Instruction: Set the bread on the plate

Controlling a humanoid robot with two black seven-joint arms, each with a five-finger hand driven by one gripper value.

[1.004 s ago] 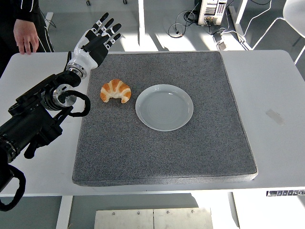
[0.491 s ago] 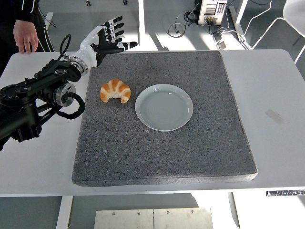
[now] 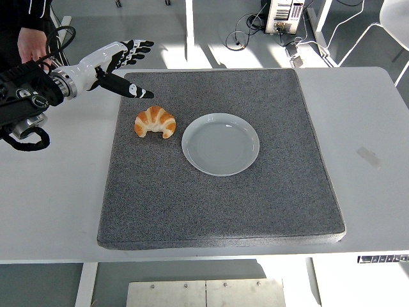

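Left hand point(image 3: 120, 62) hangs over the far-left corner of the grey mat point(image 3: 217, 192), fingers spread and holding nothing, thumb pointing down toward the mat. Nearest the camera, the mat's front half is bare. Farther in lies the croissant point(image 3: 155, 121), its long axis running left to right with the horns turned toward the near edge — it sits just nearward and slightly right of the hand, so the reach is probably short and downward. The white plate point(image 3: 220, 144) lies just right of it, close but apart, with nothing between them. Beyond, a person's hand point(image 3: 32, 46) rests at the table's far-left edge. No right arm shows.
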